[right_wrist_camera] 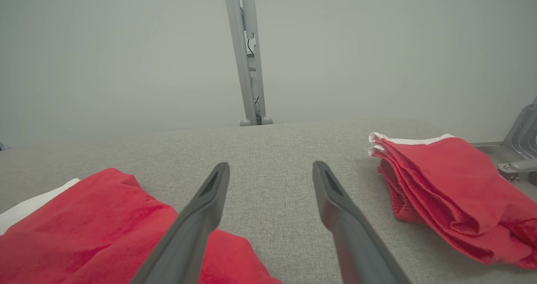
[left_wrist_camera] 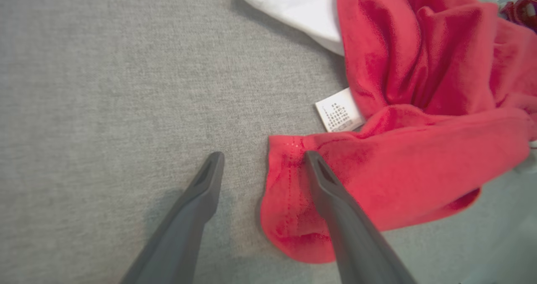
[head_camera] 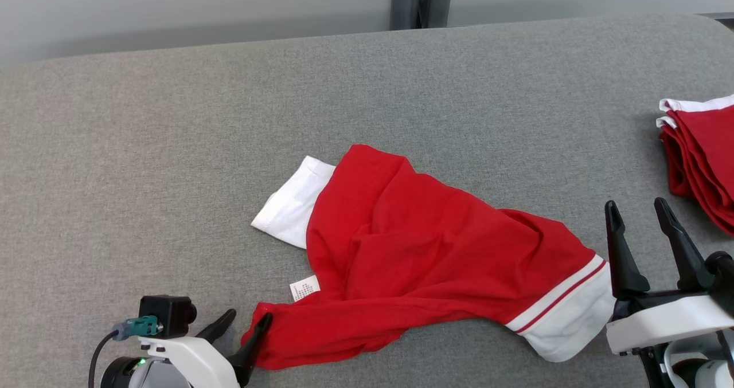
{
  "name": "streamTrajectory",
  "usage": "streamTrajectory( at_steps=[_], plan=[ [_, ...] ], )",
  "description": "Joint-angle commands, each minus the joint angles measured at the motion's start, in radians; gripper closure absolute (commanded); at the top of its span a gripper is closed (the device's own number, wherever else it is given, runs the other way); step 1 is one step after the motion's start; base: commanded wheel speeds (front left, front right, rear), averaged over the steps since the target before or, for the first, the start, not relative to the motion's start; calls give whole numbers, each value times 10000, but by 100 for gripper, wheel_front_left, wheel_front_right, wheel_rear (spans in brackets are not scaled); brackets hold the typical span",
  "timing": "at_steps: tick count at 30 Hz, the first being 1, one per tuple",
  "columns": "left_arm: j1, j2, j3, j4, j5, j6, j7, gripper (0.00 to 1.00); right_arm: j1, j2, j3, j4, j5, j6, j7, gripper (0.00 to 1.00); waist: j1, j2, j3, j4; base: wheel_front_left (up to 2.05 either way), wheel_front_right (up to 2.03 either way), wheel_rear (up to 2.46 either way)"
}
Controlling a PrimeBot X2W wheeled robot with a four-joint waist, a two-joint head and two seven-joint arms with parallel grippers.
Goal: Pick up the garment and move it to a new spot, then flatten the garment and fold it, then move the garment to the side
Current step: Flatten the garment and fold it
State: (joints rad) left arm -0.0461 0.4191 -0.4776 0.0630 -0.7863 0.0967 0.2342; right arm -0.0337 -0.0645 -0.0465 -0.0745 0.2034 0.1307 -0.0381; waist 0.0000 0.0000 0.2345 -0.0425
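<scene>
Nearest me, my left claw stands spread wide at the near-left end of the garment, gripping nothing. One finger lies over the red hem and the other over the bare grey table, so the rounded end of the hem sits partly between them. Whether that finger presses the cloth, I cannot tell. My right claw is likewise wide apart and empty, just beside the white band at the garment's near-right end, its fingers pointing away over bare grey.

The garment lies crumpled in the middle of the table. It is red, with a white panel poking out at its far-left and a care label showing near my left claw. A stack of folded red garments sits well apart at the right edge.

I judge it a light, limp knit with no stiffness. It will sag and drape from any pinch, and it will likely drag on the felt-like table rather than slide freely. Nothing about it looks fragile. A thin single layer may slip from my long fingers, so I would pinch where the cloth is doubled: the stitched hem by my left claw and the white band by my right. Taking those two ends together should let it hang open and spread flat when laid down.
</scene>
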Motion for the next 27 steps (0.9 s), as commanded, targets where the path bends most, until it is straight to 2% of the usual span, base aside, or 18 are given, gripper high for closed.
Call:
streamTrajectory(
  at_steps=[1, 2, 3, 4, 9, 14, 18, 23, 27],
  plan=[
    [-104, 18, -9, 103, -49, -35, 101, 23, -121, -9, -12, 62, 56, 1, -74, 0, 0, 0, 25, -13, 0, 0, 0],
    [-122, 7, -21, 130, -104, -82, 135, 55, -132, -6, -12, 82, 71, 1, -76, 0, 0, 0, 35, -20, 0, 0, 0],
    [-127, -33, -12, 125, -194, -126, 149, 72, -147, -4, -12, 92, 78, 1, -82, 0, 0, 0, 43, -27, 0, 0, 0],
    [-120, -46, -28, 126, -274, -194, 223, 100, -162, -3, -14, 95, 77, 1, -87, 0, 0, 0, 50, -33, 0, 0, 0],
    [-97, 18, -62, 40, -402, -355, 274, 100, -181, 8, -47, 139, 80, 1, -109, 0, 0, 0, 42, -68, 0, 0, 0],
    [-241, 18, 160, -157, -132, -154, -266, 100, -155, -31, -451, 112, 110, 1, -153, 0, 0, 0, 31, -79, 0, 0, 0],
    [-274, 62, 278, -391, 7, -67, -540, 100, 257, -202, -851, 175, 109, 1, 220, 0, 0, 0, 31, -55, 0, 0, 0],
    [-261, 108, 308, -480, 34, 7, -577, 100, 958, -596, -243, 847, 522, 1, 940, 0, 0, 0, 72, -56, 0, 0, 0],
    [-263, 132, 346, -517, 0, 42, -598, 100, 1081, -801, 283, 1541, 984, 1, 1053, 0, 0, 0, 153, -107, 0, 0, 0]
  ],
)
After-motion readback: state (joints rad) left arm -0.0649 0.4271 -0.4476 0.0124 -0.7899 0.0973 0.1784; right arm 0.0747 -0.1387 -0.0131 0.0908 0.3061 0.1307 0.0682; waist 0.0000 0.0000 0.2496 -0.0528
